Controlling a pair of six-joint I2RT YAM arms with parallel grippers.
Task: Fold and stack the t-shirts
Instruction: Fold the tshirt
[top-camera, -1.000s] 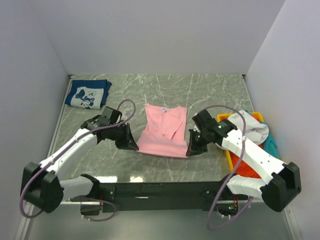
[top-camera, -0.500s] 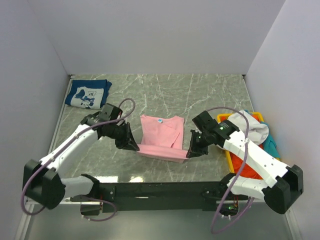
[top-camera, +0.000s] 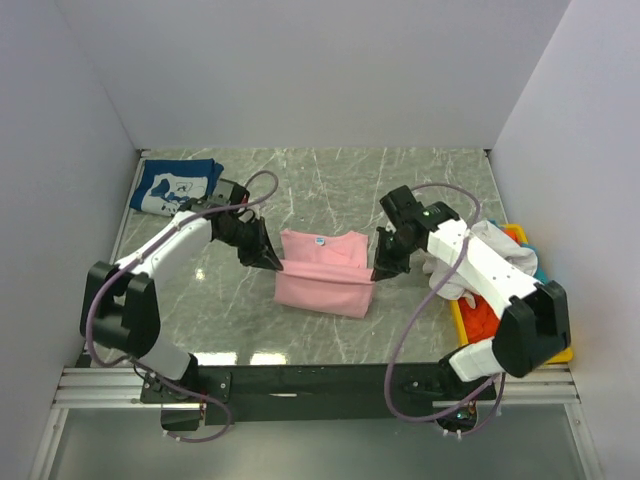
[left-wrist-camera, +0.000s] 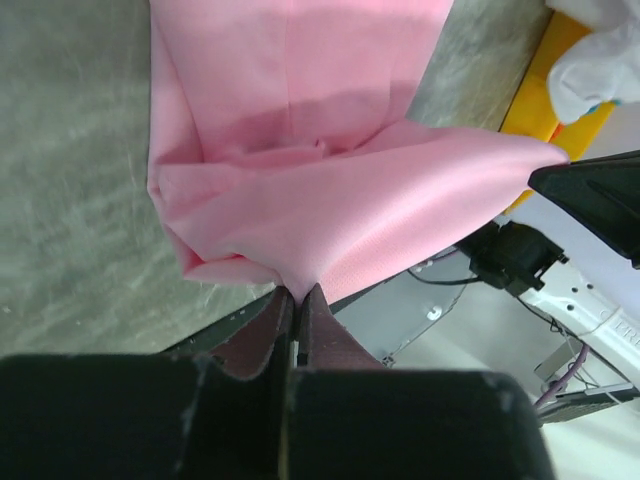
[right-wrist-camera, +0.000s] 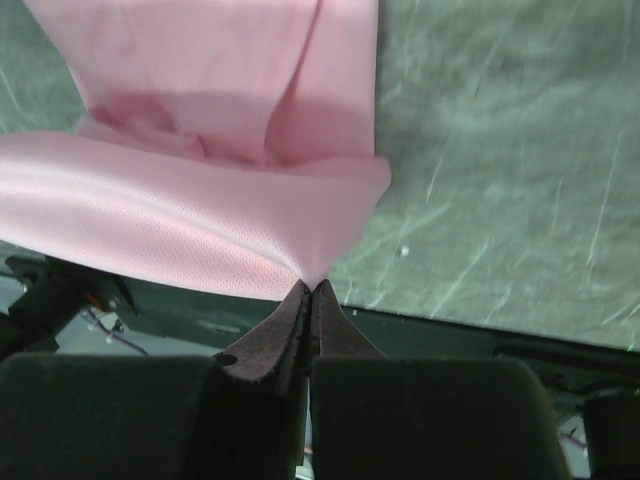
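The light-pink t-shirt (top-camera: 322, 275) lies mid-table, doubled over on itself, its near hem lifted and carried toward the collar. My left gripper (top-camera: 277, 265) is shut on that hem's left corner, and the pink cloth (left-wrist-camera: 330, 190) spreads out from its fingertips (left-wrist-camera: 297, 293). My right gripper (top-camera: 375, 274) is shut on the right corner, with the pink cloth (right-wrist-camera: 200, 200) stretched taut from its jaws. A folded navy t-shirt (top-camera: 176, 187) with white print lies at the far left. White (top-camera: 505, 255), orange-red (top-camera: 490, 325) and teal (top-camera: 543, 290) tees are heaped at the right.
A shallow yellow tray (top-camera: 462, 318) at the right edge holds the heap of tees. White walls close in the table on three sides. Bare grey marbled tabletop (top-camera: 420, 185) stretches behind the pink shirt.
Both grippers have carried the pink shirt's near hem away from the arm bases toward its collar, so the shirt now lies folded about in half, shorter front to back.
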